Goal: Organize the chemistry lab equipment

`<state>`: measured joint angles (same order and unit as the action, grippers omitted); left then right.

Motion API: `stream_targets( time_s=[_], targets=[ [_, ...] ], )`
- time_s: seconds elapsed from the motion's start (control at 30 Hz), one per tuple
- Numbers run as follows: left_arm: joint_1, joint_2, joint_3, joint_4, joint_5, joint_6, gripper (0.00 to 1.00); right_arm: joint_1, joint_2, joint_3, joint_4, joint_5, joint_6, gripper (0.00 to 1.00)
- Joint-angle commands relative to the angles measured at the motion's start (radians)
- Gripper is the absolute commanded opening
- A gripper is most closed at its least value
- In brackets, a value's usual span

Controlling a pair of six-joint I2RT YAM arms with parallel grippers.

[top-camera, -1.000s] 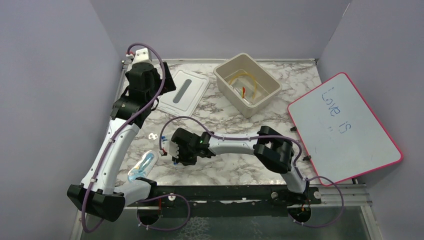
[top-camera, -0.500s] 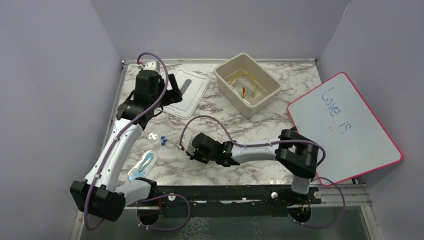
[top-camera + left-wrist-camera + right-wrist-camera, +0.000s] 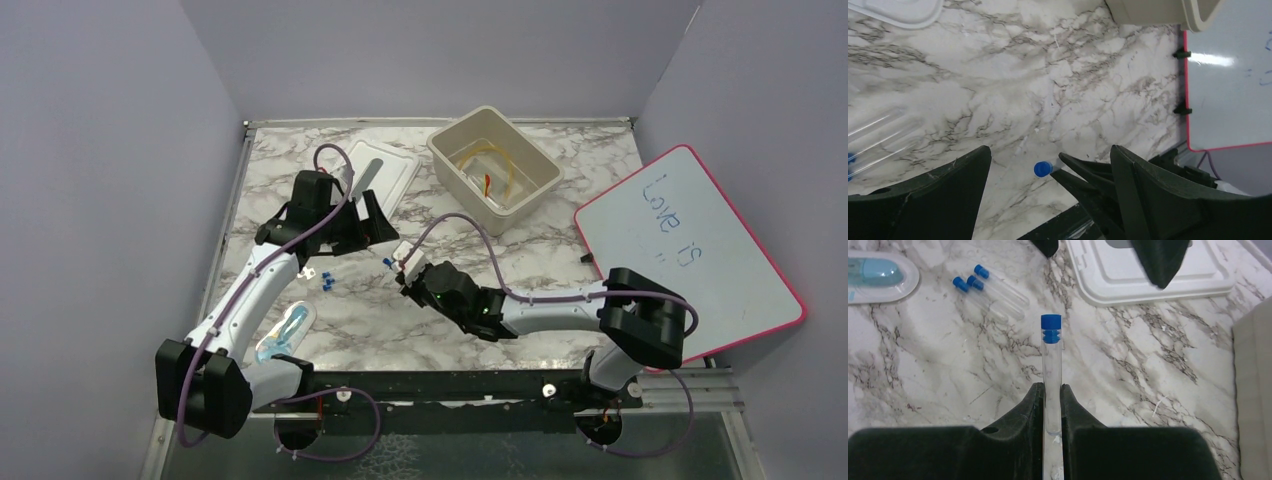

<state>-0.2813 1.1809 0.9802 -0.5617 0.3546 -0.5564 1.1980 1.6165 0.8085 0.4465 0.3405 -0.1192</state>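
Moved since the earlier frames: the right gripper (image 3: 1051,390) now sits farther across the bench (image 3: 540,260) with its load, and the left gripper (image 3: 360,228) has swung down off the lid (image 3: 388,165).

Item: blue-capped test tube (image 3: 1051,355).
Location: pinched between the right gripper's fingers, apparently lifted off the bench.
Long axis: in line with the fingers, cap leading, away from the wrist.

Destination, judged: bin (image 3: 527,141), which holds amber tubing (image 3: 478,153).
Bearing: off the right gripper's right side and somewhat ahead, near but not beneath it. The tube points past the bin, at the open left gripper, which seems about to take it.

Left gripper: jaws wide, nothing between them.
Loose tubes (image 3: 998,292): on the bench beyond the left gripper's left finger, nearer to it than to the right gripper.
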Motion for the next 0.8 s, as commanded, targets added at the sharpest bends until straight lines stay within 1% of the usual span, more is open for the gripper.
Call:
stream_targets(
  time_s=[0.0,0.1,0.23,0.4,0.5,0.63,0.77],
  targets=[
    [0.005,0.005,-0.037,0.091,0.25,-0.025,0.89,-0.018,-0.045,-0.033,0.167,0.079,0.016,0.05],
    [0.005,0.022,-0.065,0.101,0.292,-0.018,0.8,-0.031,-0.042,-0.028,0.185,0.084,0.004,0.05],
    [0.005,0.022,-0.085,0.101,0.264,-0.017,0.69,-0.039,-0.048,-0.035,0.216,0.093,-0.008,0.05],
    [0.005,0.026,-0.102,0.134,0.265,-0.064,0.56,-0.041,-0.053,-0.047,0.231,0.081,-0.001,0.05],
    [0.005,0.03,-0.105,0.144,0.261,-0.08,0.53,-0.043,-0.056,-0.054,0.244,0.065,-0.006,0.05],
    [0.005,0.028,-0.097,0.159,0.241,-0.106,0.55,-0.043,-0.051,-0.059,0.249,0.051,-0.016,0.05],
    [0.005,0.027,-0.101,0.187,0.22,-0.136,0.54,-0.043,-0.056,-0.073,0.263,0.042,-0.024,0.05]
  ],
)
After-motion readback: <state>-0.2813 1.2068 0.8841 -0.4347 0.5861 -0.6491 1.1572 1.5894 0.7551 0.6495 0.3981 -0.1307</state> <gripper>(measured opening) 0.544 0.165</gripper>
